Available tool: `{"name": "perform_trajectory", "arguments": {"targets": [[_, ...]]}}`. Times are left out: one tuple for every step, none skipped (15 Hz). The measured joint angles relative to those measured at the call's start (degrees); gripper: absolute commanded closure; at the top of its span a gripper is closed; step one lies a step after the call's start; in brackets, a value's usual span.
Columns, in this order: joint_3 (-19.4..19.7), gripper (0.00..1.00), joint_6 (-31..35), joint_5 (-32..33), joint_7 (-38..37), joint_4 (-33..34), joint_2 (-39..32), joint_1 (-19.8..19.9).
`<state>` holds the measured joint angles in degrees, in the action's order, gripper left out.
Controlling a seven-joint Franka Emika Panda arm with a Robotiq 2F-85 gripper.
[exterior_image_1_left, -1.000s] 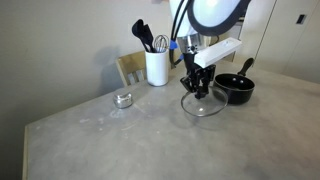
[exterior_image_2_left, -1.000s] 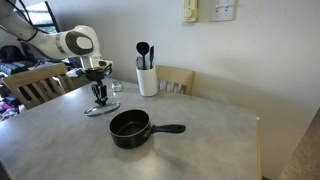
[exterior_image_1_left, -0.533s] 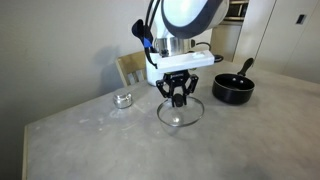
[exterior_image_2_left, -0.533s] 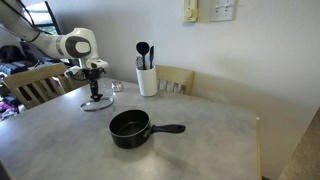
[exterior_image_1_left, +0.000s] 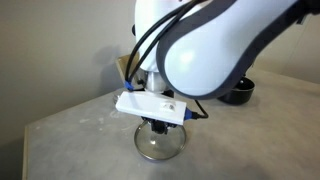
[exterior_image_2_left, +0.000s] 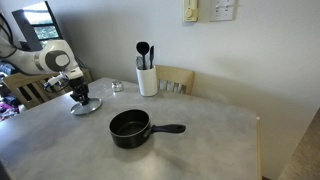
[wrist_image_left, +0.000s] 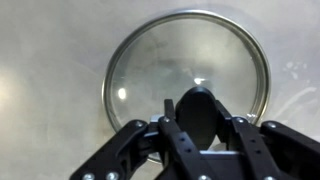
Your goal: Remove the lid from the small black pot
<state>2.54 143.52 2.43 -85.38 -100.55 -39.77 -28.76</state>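
Observation:
The clear glass lid (exterior_image_1_left: 160,143) with a metal rim hangs in my gripper (exterior_image_1_left: 158,126), just over the grey table. In the wrist view my gripper (wrist_image_left: 199,118) is shut on the lid's black knob, and the lid's glass (wrist_image_left: 150,70) fills the middle of the frame. In an exterior view the lid (exterior_image_2_left: 84,105) is at the far left, well apart from the small black pot (exterior_image_2_left: 130,127). The pot stands open on the table with its long handle pointing right. In an exterior view only part of the pot (exterior_image_1_left: 240,90) shows behind the arm.
A white utensil holder (exterior_image_2_left: 147,78) with black utensils stands at the back of the table. A small shiny metal cup (exterior_image_2_left: 116,86) sits near it. A wooden chair (exterior_image_2_left: 181,78) is behind the table. The table's edge (exterior_image_1_left: 30,125) is close to the lid.
My gripper has carried the lid away from the pot, toward the table's near side. The pot has not moved.

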Motion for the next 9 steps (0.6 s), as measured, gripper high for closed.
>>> {"name": "perform_trajectory", "arguments": {"targets": [[1.17,0.86,1.13,1.90,-4.24,-1.24,0.53,-1.65],[2.17,0.86,1.39,3.71,-7.91,-2.34,1.08,-3.05],[2.98,0.86,1.41,5.53,-11.13,-3.59,1.81,-4.24],[3.65,0.71,1.40,7.30,-13.89,-4.80,2.42,-5.22],[4.18,0.36,1.37,9.02,-16.19,-6.01,3.10,-6.05],[4.51,0.34,1.32,10.69,-18.01,-7.17,3.73,-6.62],[4.70,0.29,1.30,12.29,-19.46,-8.13,4.24,-6.95],[4.83,0.21,1.21,13.97,-20.72,-9.07,4.74,-7.15],[4.95,0.15,1.19,15.63,-21.81,-9.86,5.03,-7.24]]}}
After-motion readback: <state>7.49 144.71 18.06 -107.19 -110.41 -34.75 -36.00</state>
